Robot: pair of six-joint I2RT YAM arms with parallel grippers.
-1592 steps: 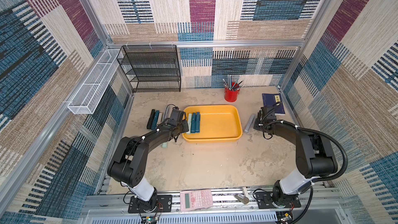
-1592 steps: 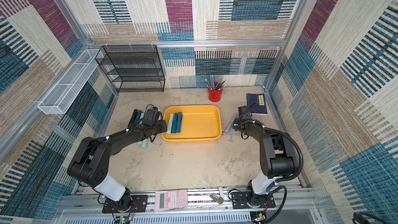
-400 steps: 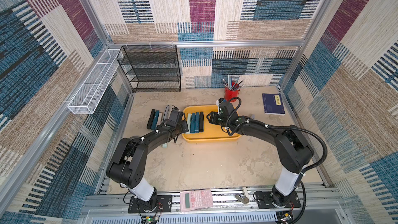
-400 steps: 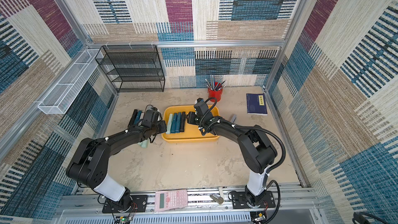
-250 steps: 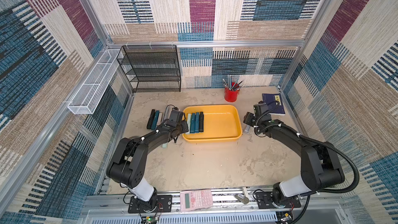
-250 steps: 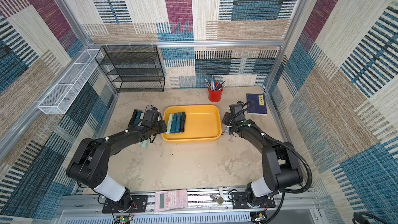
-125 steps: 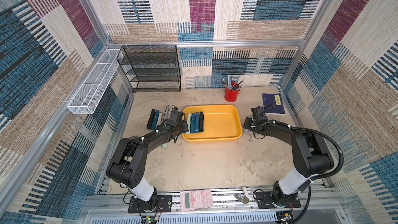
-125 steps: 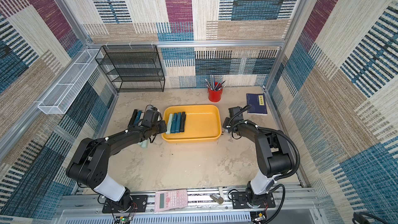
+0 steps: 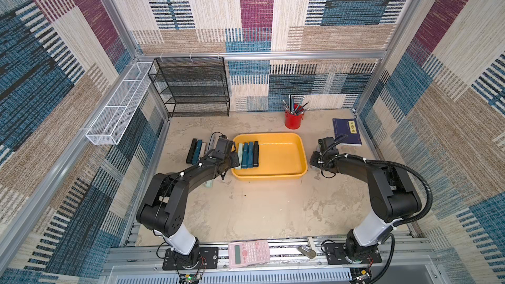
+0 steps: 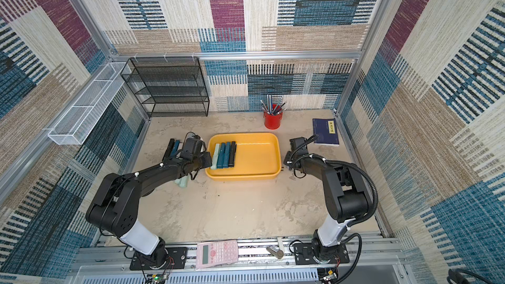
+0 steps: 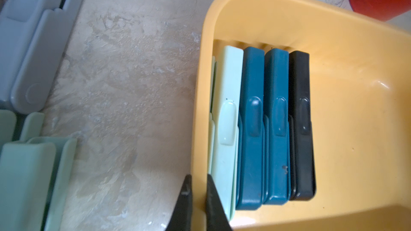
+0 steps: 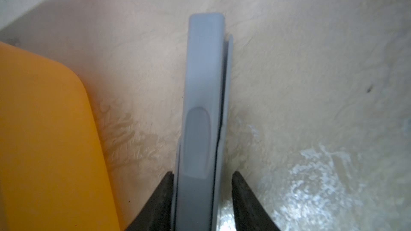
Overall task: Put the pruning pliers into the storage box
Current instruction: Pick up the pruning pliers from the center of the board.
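Slim pale-grey pruning pliers (image 12: 201, 98), oval pad on top, flat on table (image 9: 259, 209) at 3 o'clock of yellow storage box (image 9: 300, 157). Right gripper (image 12: 202, 174), over box moments ago, now straddling them, jaws slightly apart. Long axis roughly 12-to-6. Left gripper (image 11: 198, 176) pinched shut on box rim.

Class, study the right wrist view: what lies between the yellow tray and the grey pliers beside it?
Only bare table separates the yellow tray from the grey pliers; the right wrist view shows it.
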